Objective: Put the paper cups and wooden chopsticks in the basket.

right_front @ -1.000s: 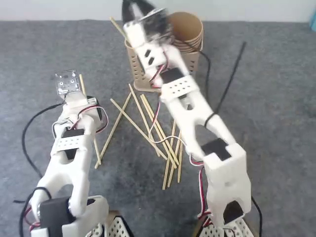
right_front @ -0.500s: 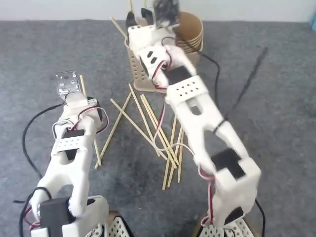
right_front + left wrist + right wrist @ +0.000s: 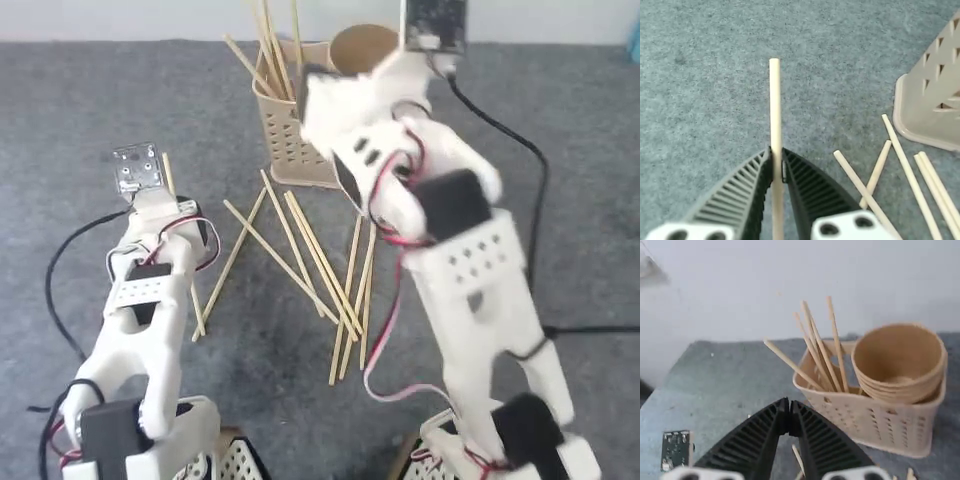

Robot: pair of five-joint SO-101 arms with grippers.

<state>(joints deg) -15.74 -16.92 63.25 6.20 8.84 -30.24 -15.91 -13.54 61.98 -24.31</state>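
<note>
Right tool now clear of basket

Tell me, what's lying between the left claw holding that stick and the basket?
Loose chopsticks lie on the grey carpet between the left gripper, shut on a chopstick, and the basket. The left wrist view shows this.

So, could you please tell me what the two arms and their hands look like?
The left arm and right arm are white shells with black motor blocks at the joints and rows of small holes. Red, white and black wires loop along them; black cables trail off. The left hand and right hand have black, ribbed, wedge-shaped fingers on white bases.
</note>
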